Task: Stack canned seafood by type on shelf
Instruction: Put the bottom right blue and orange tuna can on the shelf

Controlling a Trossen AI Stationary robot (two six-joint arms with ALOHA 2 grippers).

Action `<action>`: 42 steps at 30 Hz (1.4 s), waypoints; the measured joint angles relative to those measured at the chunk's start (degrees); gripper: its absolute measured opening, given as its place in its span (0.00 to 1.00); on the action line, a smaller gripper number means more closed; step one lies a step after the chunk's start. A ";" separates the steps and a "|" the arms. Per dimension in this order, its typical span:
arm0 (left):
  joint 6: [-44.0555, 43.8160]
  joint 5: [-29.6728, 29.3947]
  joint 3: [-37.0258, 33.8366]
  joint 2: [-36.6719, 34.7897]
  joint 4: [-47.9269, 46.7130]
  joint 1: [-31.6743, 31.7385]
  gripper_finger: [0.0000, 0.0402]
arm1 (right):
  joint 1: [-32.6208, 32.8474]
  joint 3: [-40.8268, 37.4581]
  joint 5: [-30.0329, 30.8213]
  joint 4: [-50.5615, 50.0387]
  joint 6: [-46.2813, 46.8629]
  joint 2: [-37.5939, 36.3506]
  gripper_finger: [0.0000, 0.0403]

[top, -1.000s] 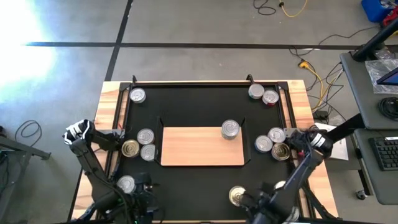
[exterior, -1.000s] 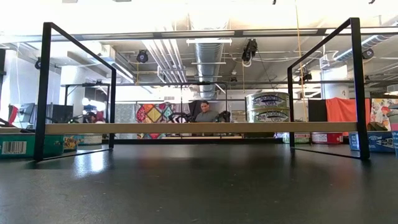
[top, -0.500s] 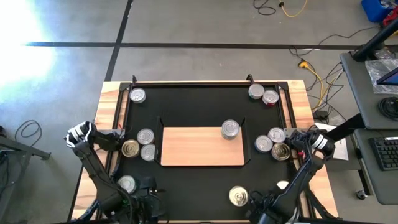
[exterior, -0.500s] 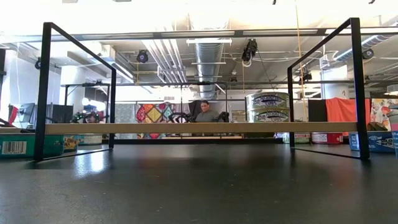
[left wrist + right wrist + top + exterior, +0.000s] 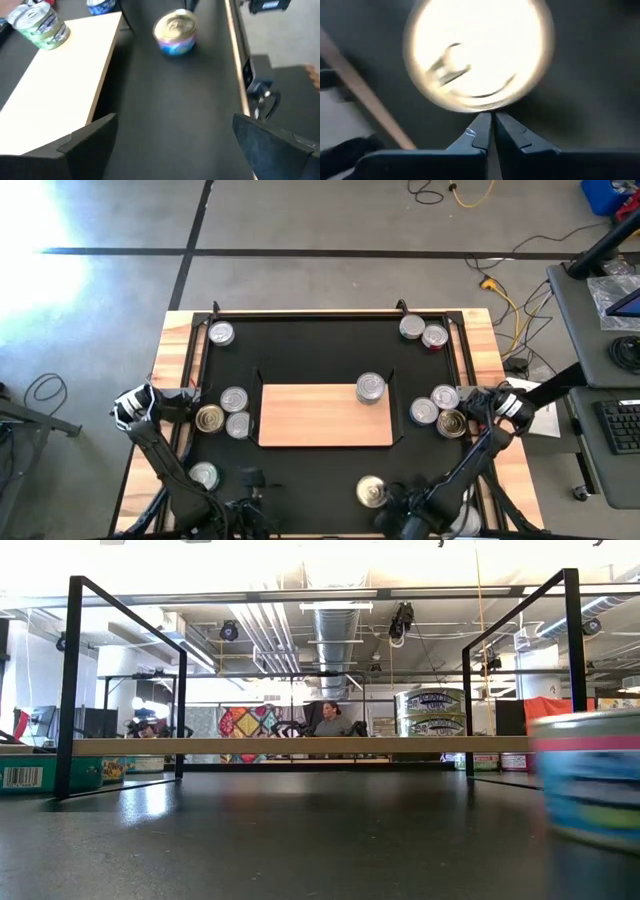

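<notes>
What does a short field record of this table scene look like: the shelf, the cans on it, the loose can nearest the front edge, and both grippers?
shelf: flat light-wood board with black frame ends, at the middle of the black mat
on shelf: one stack of silver-topped round tins, far right corner
front can: gold-topped round tin with blue sides, on the mat
right gripper: shut, tips against the gold-topped tin
left gripper: open, empty, over the mat

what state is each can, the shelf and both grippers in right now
shelf: raised above the black mat, holding one stack of cans
gold-topped can: upright on the mat, right against the right gripper's tips
left gripper: open, empty
right gripper: shut, holding nothing
other cans: upright on the mat, off the shelf
</notes>
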 joint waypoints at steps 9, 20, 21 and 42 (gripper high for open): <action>5.17 -0.06 -6.88 -0.26 16.25 1.61 0.94 | -1.32 -0.27 -0.87 4.80 -8.45 0.00 0.03; 12.10 5.46 -13.37 -1.44 31.51 6.67 0.94 | -1.69 -0.42 -5.10 -14.65 -8.68 0.38 0.03; 13.69 5.47 -13.96 -1.44 33.28 7.23 0.94 | -2.10 -0.81 -3.66 -14.92 -9.02 0.42 0.03; 21.56 21.75 -15.73 8.37 39.10 9.98 0.94 | -11.56 -2.19 1.76 3.44 -28.15 0.32 0.03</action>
